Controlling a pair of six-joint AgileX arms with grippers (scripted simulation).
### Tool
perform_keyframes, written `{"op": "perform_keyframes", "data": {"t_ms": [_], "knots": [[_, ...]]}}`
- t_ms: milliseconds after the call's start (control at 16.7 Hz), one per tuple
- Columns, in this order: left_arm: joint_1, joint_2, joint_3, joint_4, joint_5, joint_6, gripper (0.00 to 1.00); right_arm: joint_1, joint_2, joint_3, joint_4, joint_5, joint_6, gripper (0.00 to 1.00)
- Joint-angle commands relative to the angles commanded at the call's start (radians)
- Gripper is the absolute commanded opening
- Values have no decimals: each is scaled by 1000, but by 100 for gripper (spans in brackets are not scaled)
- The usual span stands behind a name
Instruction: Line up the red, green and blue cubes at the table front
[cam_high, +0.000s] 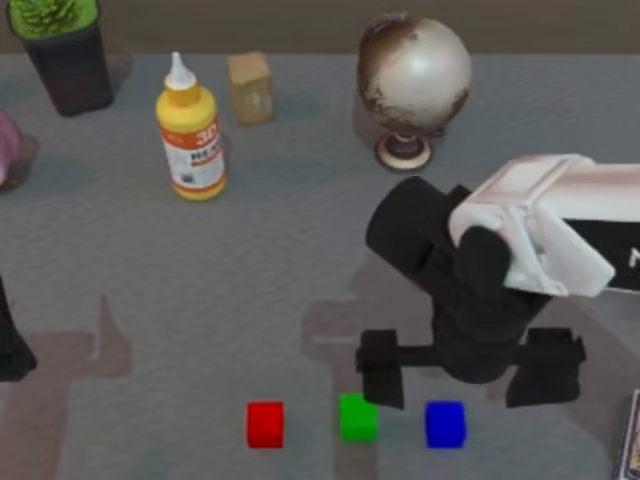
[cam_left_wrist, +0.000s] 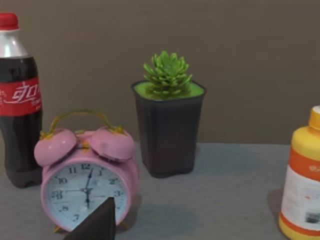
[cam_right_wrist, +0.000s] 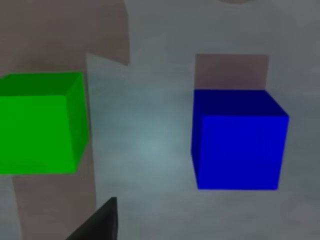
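My right gripper (cam_high: 470, 372) hung over the front edge of the tabletop (cam_high: 300, 280), fingers spread wide and grasping nothing. One finger hung near the green cube (cam_high: 357, 417), clear of it, the other well out past the blue cube (cam_high: 444, 423). All three cubes sat on the table in a row along the front edge: red cube (cam_high: 265, 423) toward the left, green in the middle, blue toward the right. In the right wrist view green (cam_right_wrist: 42, 122) and blue (cam_right_wrist: 237, 140) sat apart with bare cloth between them. The row looked done to me, though the red-to-green gap read a touch wider than green-to-blue.

The worry was that finger beside green: any sideways drift on the way out could have nudged green out of line, maybe into blue. A straight lift looked safest.

My left gripper (cam_high: 12, 350) sat parked at the left edge; I could not tell its state. Its wrist view showed only the pink alarm clock (cam_left_wrist: 85, 187), potted succulent (cam_left_wrist: 168, 125), cola bottle (cam_left_wrist: 19, 100) and yellow glue bottle (cam_left_wrist: 302, 180).
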Motion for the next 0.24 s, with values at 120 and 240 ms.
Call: {"op": "perform_keyframes", "data": {"t_ms": [120,240], "knots": [[0,0,0,0,0,0,100,2,-32,32,-60,0,-1,100],[0,0,0,0,0,0,100,2,-46,44,-79,0,-2,100]]}}
